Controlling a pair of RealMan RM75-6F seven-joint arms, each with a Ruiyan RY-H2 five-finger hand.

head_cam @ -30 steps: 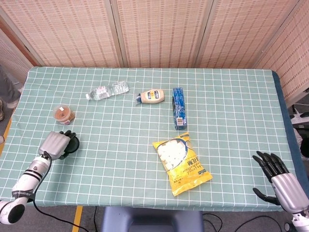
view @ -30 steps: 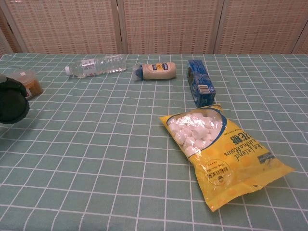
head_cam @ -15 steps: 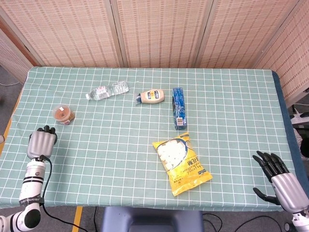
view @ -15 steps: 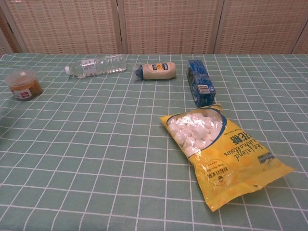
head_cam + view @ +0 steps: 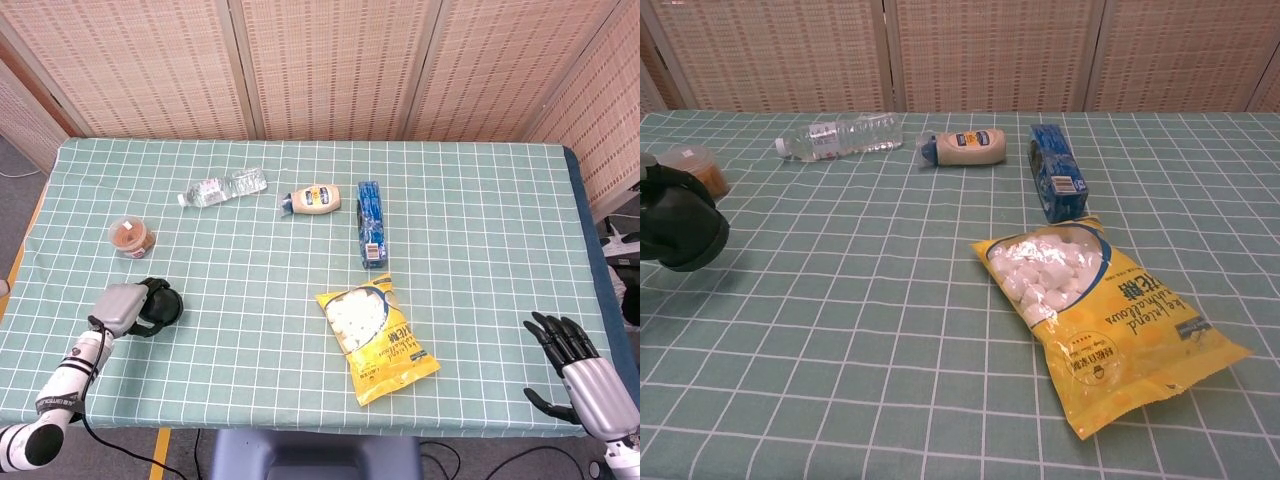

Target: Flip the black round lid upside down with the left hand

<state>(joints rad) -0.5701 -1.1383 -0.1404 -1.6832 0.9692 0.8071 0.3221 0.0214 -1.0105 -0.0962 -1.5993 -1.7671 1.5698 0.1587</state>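
Glossy plastic on checked cloth.
A shiny yellow marshmallow bag (image 5: 376,341) and clear plastic water bottle (image 5: 222,188) lie on the bench's matt green tablecloth (image 5: 480,240); the black round lid (image 5: 680,221) looks smooth.

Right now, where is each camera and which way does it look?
Head view: up high, looking down on the whole table; shows the left hand on the lid and the right hand.
Chest view: low, looking across the table; shows the lid.
Both share the lid, bottle and yellow bag.
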